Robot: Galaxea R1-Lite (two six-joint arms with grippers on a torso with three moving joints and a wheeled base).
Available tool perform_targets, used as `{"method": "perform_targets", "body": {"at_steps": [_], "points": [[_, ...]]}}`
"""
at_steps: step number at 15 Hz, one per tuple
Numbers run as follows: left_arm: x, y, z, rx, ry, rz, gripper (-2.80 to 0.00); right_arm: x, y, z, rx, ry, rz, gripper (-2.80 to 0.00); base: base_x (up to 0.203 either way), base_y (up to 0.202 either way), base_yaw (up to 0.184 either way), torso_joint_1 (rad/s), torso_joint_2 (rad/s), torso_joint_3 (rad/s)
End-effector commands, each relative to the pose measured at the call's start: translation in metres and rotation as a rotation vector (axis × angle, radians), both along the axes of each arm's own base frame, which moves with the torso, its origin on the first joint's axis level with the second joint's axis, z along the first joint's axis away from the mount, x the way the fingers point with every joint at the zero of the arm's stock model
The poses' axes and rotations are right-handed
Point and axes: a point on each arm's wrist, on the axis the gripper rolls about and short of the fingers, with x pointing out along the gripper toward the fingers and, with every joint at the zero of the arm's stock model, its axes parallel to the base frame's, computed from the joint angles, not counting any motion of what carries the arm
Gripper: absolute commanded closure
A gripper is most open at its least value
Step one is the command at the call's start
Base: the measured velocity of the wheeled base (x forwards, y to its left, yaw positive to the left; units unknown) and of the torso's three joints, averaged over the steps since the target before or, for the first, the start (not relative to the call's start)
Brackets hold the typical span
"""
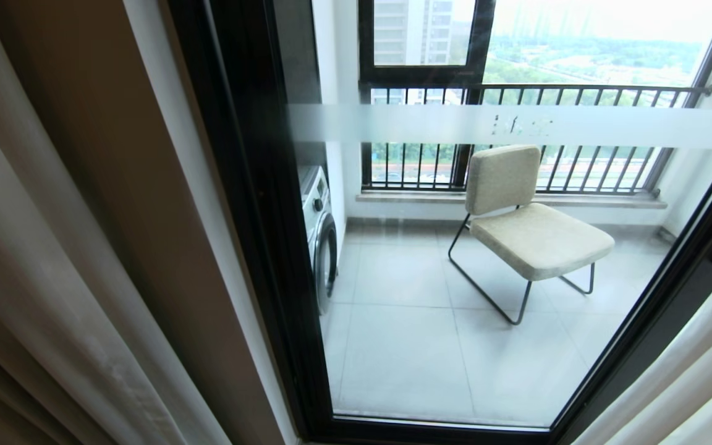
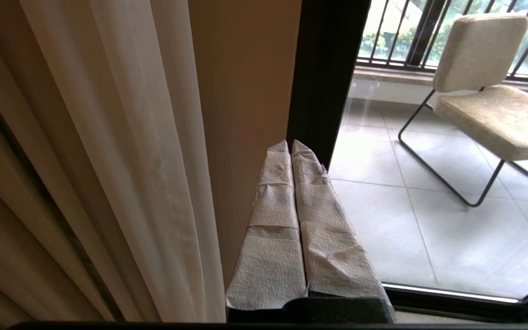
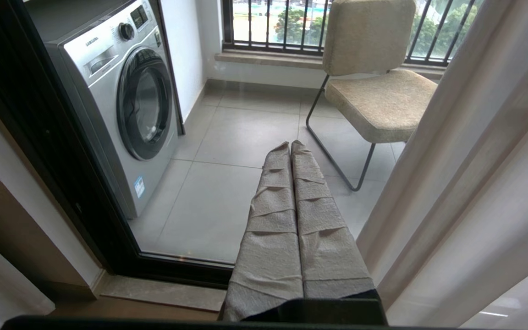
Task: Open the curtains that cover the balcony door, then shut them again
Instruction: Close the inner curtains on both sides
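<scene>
The left gripper (image 2: 290, 145) has its two wrapped fingers (image 2: 271, 238) pressed flat together with nothing between them, sitting at the bottom centre of the left wrist view. Its tips line up against the black door frame, and the sheer white fold of the curtains (image 2: 154, 160) hangs just beside it on the left of that frame, not touching it as far as I can see.

The right gripper (image 3: 290, 146) is the same: fingers (image 3: 323, 247) closed tight on each other, empty, at the bottom centre of the right wrist view. A pale curtain fold (image 3: 465, 192) drops down the right side of that frame, close beside it.

Neither arm shows in the head view. There the curtains (image 1: 53, 296) are drawn apart: heavy cream-beige pleats with a white layer fill the left third, and another pale fold fills the lower right corner. Between them the balcony door (image 1: 257, 235) stands uncovered, its black frame running down the middle left and along the bottom, with a frosted white band (image 1: 424, 123) across the upper part of the glass.

Through the pane, a beige cushioned chair (image 1: 532, 216) on thin black legs sits right of centre on grey floor tiles (image 1: 405, 346). A silver washing machine (image 1: 322, 241) stands at the left edge of the glass. Behind them, in the upper part of the frame, is a black-framed window with railing bars (image 1: 517, 93).
</scene>
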Motion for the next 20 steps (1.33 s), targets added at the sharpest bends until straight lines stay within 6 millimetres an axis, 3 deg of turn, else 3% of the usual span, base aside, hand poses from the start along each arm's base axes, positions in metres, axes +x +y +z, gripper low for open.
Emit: {"method": "perform_targets", "body": {"at_steps": [1, 5, 14, 20], "points": [[0.0, 0.0, 0.0, 0.001, 0.0, -0.001, 0.0, 0.0, 0.0, 0.0, 0.0, -0.001, 0.001, 0.0, 0.0, 0.0, 0.0, 0.0, 0.0, 0.0], [0.0, 0.0, 0.002, 0.026, -0.012, -0.005, 0.0, 0.0, 0.0, 0.0, 0.0, -0.001, 0.001, 0.0, 0.0, 0.0, 0.0, 0.0, 0.0, 0.0], [-0.02, 0.0, 0.054, 0.03, -0.218, -0.006, 0.0, 0.0, 0.0, 0.0, 0.0, -0.001, 0.001, 0.0, 0.0, 0.0, 0.0, 0.0, 0.0, 0.0], [-0.023, 0.0, 0.084, 0.032, -0.235, -0.011, 0.0, 0.0, 0.0, 0.0, 0.0, -0.001, 0.001, 0.0, 0.0, 0.0, 0.0, 0.0, 0.0, 0.0]]}}
